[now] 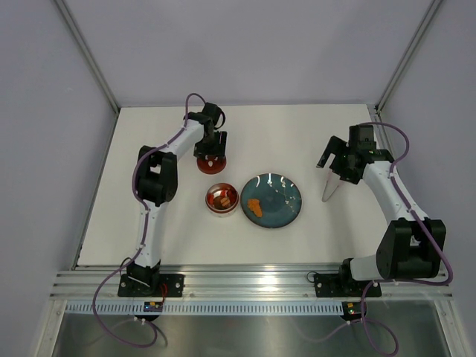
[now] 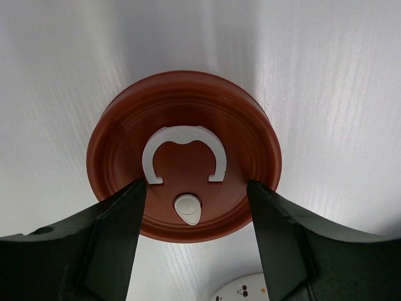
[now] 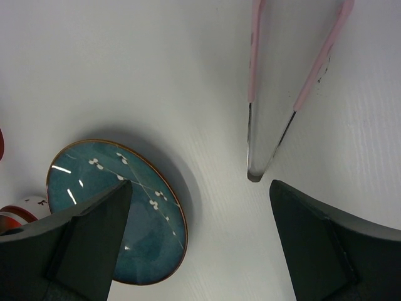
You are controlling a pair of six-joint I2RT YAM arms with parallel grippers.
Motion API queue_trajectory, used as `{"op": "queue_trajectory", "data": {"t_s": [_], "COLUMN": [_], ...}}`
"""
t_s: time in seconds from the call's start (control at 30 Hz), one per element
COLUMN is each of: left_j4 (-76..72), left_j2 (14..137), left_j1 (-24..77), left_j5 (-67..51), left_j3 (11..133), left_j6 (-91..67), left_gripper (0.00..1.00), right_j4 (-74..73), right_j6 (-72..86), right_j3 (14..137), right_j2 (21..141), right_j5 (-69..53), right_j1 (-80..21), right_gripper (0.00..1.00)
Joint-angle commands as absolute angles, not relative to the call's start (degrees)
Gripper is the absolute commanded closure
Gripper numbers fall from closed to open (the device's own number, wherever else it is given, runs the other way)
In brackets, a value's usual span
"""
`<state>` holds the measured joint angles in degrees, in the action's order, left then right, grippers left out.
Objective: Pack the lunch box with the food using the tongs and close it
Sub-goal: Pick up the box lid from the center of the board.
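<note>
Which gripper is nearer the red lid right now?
Left. The left gripper straddles the lid from above; the right gripper sits beyond the plate, by the tongs.

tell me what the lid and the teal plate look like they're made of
Lid: likely moulded plastic, dark red, satin; ringed ridges and a soft sheen, with a white plastic-looking loop. Plate: probably glazed ceramic; glossy teal, sharp highlights, painted white blossoms, brown rim.

White table; pale grey walls; metal rail nearest.
</note>
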<state>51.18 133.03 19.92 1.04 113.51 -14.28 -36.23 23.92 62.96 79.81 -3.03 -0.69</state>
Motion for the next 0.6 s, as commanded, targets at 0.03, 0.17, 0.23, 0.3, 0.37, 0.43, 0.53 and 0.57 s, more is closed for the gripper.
{"op": "queue_trajectory", "data": {"t_s": [0.03,0.17,0.23,0.3,0.37,0.43,0.53,0.57], "left_j4": [50.1,49.92,49.66,49.4,48.61,48.34,48.51,48.43], "left_j2": [134.47,134.39,134.21,134.12,134.21,134.56,135.0,134.91], "left_j1": [19.51,19.51,19.42,19.51,19.51,19.42,19.42,19.42], "left_j5": [1.23,1.84,2.37,2.46,1.41,0.61,1.31,1.58], "left_j3": [115.31,115.58,115.58,115.66,115.58,115.57,115.23,114.96], "left_j6": [-14.77,-14.77,-14.68,-14.5,-13.46,-13.18,-13.27,-13.45], "left_gripper": [0.33,0.34,0.29,0.29,0.3,0.32,0.36,0.37], "right_j4": [-34.98,-34.63,-34.63,-34.45,-34.37,-34.37,-34.37,-34.28], "right_j6": [23.12,23.03,23.12,23.11,23.11,22.94,22.77,22.68], "right_j3": [62.84,62.32,62.31,62.14,62.14,62.14,62.05,61.96], "right_j2": [80.77,81.04,81.04,80.95,81.04,81.3,81.56,81.48], "right_j5": [-4.31,-4.66,-4.83,-4.83,-4.92,-4.92,-4.83,-4.92], "right_j1": [-0.79,-0.79,-0.79,-0.79,-0.79,-0.79,-0.79,-0.79], "right_gripper": [0.01,0.01,0.01,0.01,0.01,0.01,0.01,0.01]}}
